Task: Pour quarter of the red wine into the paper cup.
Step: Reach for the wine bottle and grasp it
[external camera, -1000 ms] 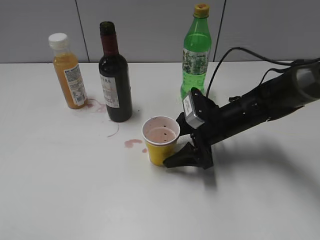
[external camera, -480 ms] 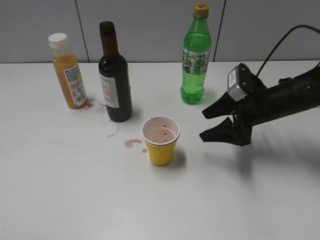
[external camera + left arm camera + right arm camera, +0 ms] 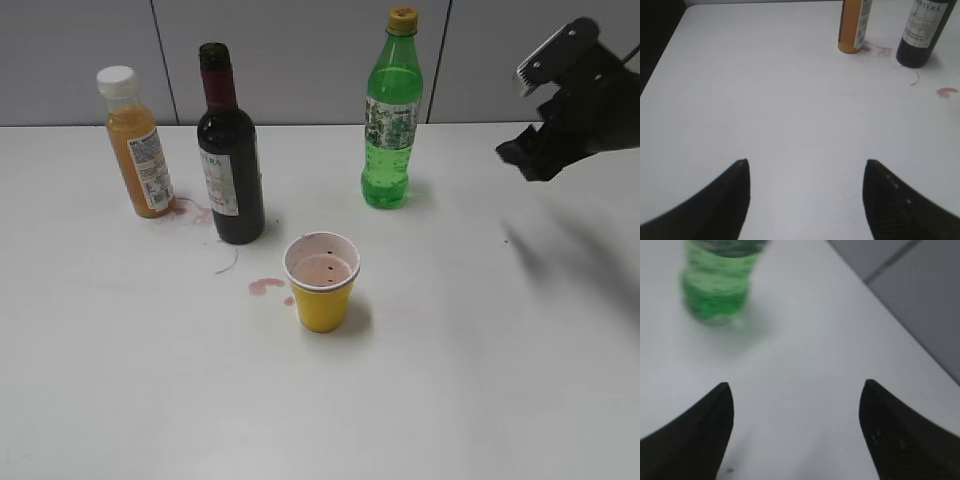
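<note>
Now, nearest first:

Paper cup: the small yellow paper cup with a rolled white rim (image 3: 321, 283) stands upright at the front of the white tabletop (image 3: 130, 390), nothing touching it; its pink-stained inside holds a shallow pinkish pool, so some wine seems to be in it already.
Spills: pink stains (image 3: 266, 286) lie just left of the cup.
Red wine: the dark glass bottle with maroon neck foil and a white label (image 3: 228, 150) stands upright and uncapped behind and to the left of the cup, apart from it; the left wrist view shows its base (image 3: 921, 32).
Other bottles: the orange juice bottle with a white cap (image 3: 137, 143) stands left of the wine; the green plastic soda bottle (image 3: 392, 112) stands behind and to the right of the cup.
Change: a second ago the right gripper (image 3: 540, 150) was at the cup's side; it has since let go, pulled back and risen to the far right edge, well apart, its jaws spread wide and empty.
Left gripper (image 3: 805, 167): jaws parted, holding nothing, over bare table.
Meaning: the cup looks placed or finished with; whether a quarter was poured cannot be judged here.
</note>
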Controlling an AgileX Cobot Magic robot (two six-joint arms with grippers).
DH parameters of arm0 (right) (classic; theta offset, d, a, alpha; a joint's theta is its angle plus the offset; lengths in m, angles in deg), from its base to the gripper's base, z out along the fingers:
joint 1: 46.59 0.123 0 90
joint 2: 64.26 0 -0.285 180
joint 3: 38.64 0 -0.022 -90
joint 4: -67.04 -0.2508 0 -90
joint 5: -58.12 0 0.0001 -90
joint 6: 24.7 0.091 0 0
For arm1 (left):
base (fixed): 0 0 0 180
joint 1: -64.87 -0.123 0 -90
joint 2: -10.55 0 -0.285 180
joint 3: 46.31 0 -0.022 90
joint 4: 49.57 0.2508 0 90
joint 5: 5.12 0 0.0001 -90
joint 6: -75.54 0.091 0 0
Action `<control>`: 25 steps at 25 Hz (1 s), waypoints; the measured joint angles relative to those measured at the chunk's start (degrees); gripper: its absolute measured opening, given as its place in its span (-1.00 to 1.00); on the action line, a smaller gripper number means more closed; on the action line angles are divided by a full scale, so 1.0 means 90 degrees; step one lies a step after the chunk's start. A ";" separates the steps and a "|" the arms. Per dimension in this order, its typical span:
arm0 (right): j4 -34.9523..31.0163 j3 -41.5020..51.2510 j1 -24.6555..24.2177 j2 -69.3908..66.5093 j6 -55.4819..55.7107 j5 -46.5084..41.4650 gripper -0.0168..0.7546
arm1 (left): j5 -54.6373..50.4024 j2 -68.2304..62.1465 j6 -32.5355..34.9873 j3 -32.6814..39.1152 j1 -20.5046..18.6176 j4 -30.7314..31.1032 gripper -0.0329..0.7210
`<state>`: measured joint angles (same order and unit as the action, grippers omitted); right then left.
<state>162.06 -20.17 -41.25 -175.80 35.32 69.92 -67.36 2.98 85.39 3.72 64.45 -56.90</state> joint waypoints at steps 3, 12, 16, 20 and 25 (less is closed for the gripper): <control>-0.0904 -0.0067 -0.0007 0.0098 0.0014 -0.1399 0.59 | 0.0000 0.0000 0.0000 0.0000 0.0000 0.0000 0.46; -0.6978 -0.1092 -0.0036 0.0098 -0.3410 -0.4520 0.46 | 0.0000 0.0000 0.0000 0.0000 0.0000 0.0000 0.46; -1.0340 -0.2463 -0.0336 -0.0049 -0.6140 -0.6347 0.45 | 0.0000 0.0000 0.0000 0.0000 0.0000 0.0000 0.46; -1.1039 -0.3783 -0.0556 -0.0226 -0.6784 -0.8091 0.45 | 0.0000 0.0000 0.0000 0.0000 0.0000 0.0000 0.46; -1.0969 -0.4373 -0.0593 -0.0131 -0.6880 -0.8911 0.44 | 0.0000 0.0000 0.0000 0.0000 0.0000 0.0000 0.46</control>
<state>63.34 -59.52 -46.59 -176.98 -26.60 -10.28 -67.36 2.98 85.39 3.72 64.45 -56.90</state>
